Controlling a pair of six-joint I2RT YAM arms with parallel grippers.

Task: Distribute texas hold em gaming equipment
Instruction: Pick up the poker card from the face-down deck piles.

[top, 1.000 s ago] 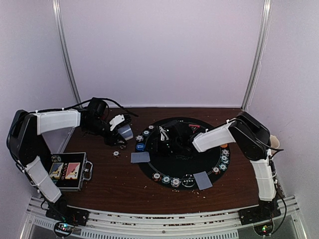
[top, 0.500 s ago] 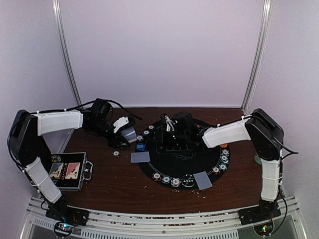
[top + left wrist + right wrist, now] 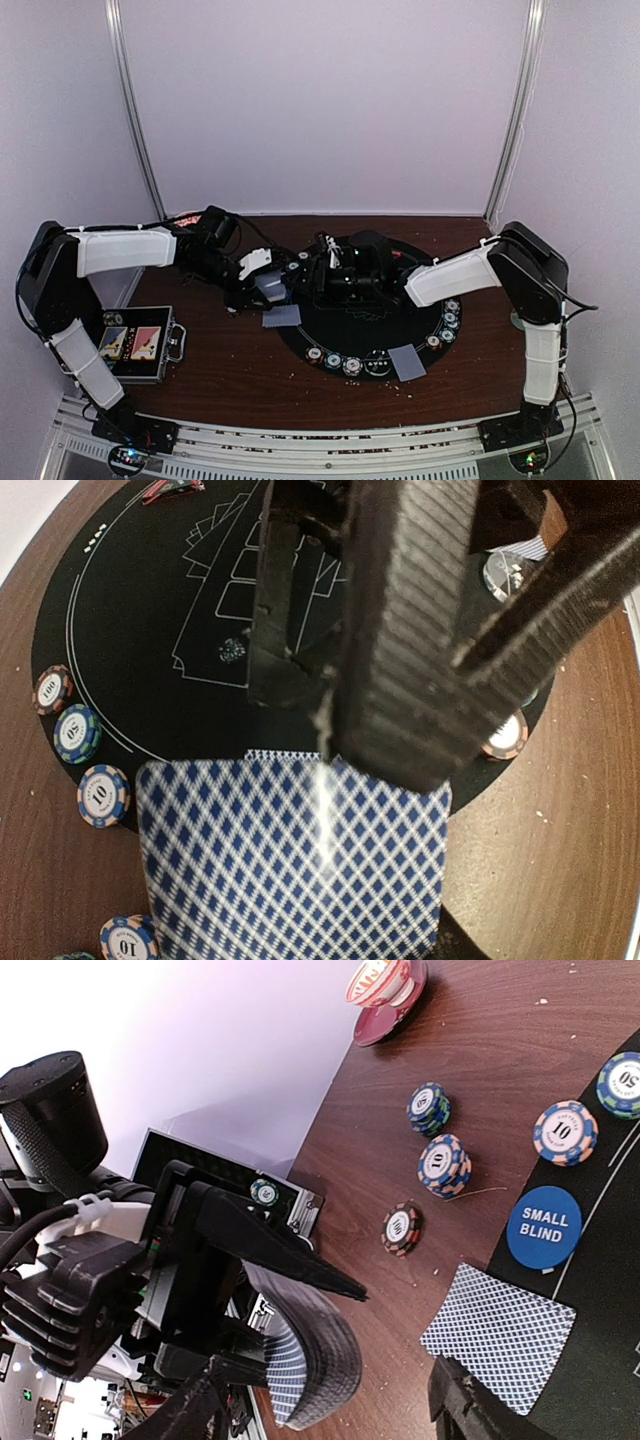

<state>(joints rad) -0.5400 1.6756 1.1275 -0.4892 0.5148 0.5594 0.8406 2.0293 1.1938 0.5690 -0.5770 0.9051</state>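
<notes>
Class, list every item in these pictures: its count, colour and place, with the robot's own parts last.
Mat: one, black, round, table centre.
Loose cards: two, blue-backed; mat's left edge, mat's front.
Card stack: one, blue-diamond backs, held above mat's left edge.
Poker chips: many, striped, around mat's rim and beside it.
Small-blind button: one, blue, mat's left edge.
Case: one, black, front left, holding two card packs.
Bowl: one, red, on the wood.
Table: one, brown wood.
Left fingers: two, black, shut on card stack.
Right fingers: two, black, open, over mat.
</notes>
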